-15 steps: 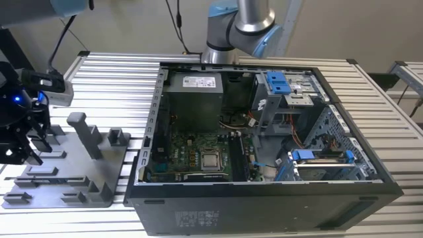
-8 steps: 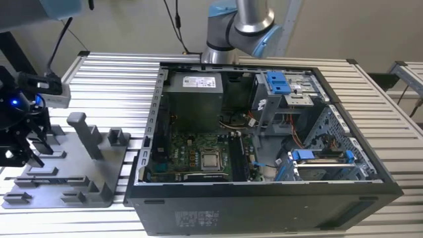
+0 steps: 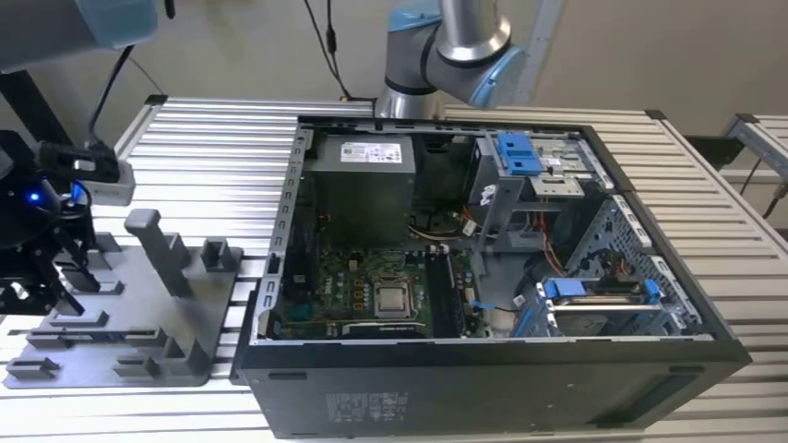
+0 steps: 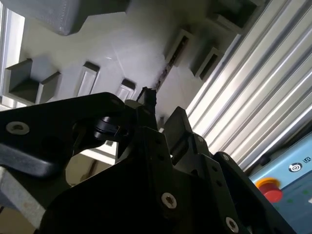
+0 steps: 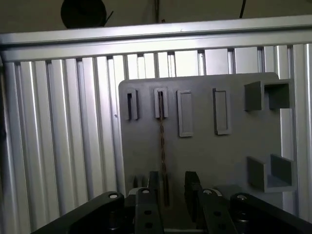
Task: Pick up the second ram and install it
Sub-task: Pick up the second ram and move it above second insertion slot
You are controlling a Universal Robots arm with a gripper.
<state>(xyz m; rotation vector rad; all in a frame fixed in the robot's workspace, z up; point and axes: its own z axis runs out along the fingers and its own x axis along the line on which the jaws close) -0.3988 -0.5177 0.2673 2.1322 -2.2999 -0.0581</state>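
jaws: parted to a middling gap, low over the grey tray (image 5: pixel 234 146), one on each side of the ram stick (image 5: pixel 162 141); they are not closed on it, and a sliver of tray shows on either side in the first wrist view.
ram stick: stands on its long edge in a narrow slot of the tray, seen edge-on as a thin dark-brown line. one end runs in between the jaws, closer to one than the other. in the second wrist view its edge (image 4: pixel 165 70) is a speckled strip leading up to the jaws.
tray: lies flat on the tabletop (image 3: pixel 209 157), at the exterior view's left, and carries a row of slot blocks and some taller blocks.
tabletop: ribbed silver metal, showing on both sides of the tray in the first wrist view.
computer case (image 3: pixel 493 388): lies open in the middle of the tabletop just beside the tray, with the green board (image 3: pixel 357 286) facing up inside, well apart from the ram stick.
arm (image 3: pixel 444 46): its base stands behind the case.
red button (image 4: pixel 270 190): on a pale blue box past the tabletop in the second wrist view.
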